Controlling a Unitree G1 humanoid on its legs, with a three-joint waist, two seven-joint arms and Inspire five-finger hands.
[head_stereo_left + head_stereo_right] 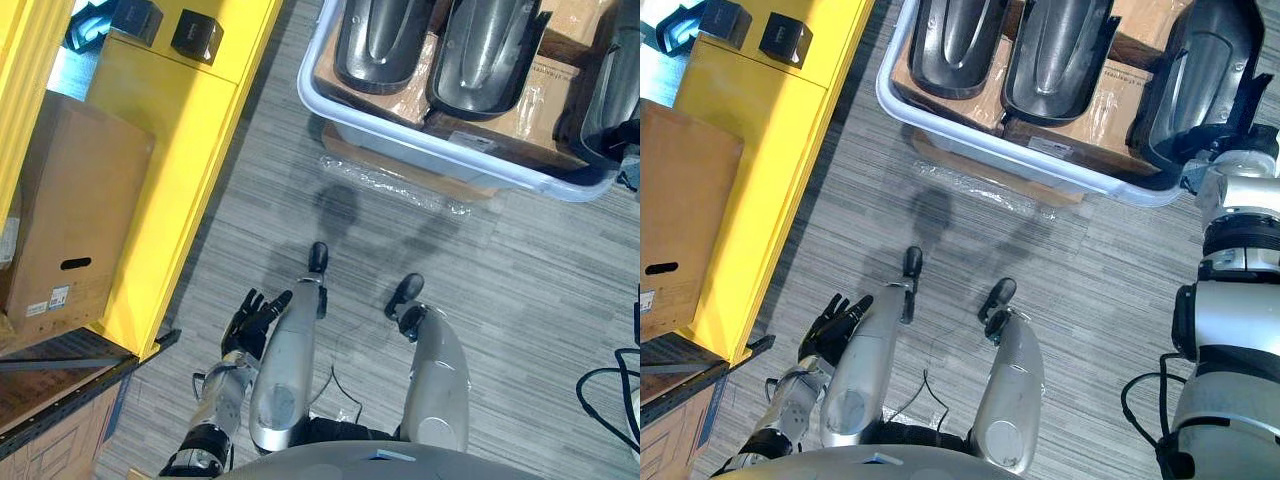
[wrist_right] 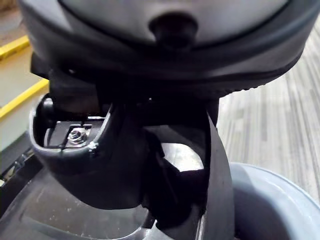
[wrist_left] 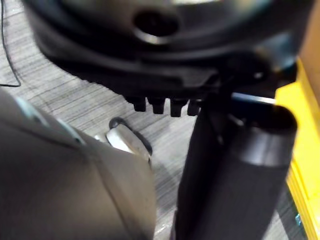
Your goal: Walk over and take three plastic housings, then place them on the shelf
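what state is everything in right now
pale blue plastic tub: holding dark plastic housings, side by side
left robot hand: open, empty, hanging low
right robot hand: at the tub's rightmost housing
yellow metal shelf: no housings on it yet
brown cardboard box: resting on the shelf

The right hand [image 2: 150, 95] is mostly hidden inside the rightmost plastic housing [image 1: 1205, 70], grip unclear

We see a brown cardboard box [image 1: 75, 200] at the left and two small black boxes [image 1: 197, 36] farther off. A pale plastic tub [image 1: 400, 140] stands on the grey carpet [image 1: 520, 290], with clear film [image 1: 390, 185] lying at its near edge.
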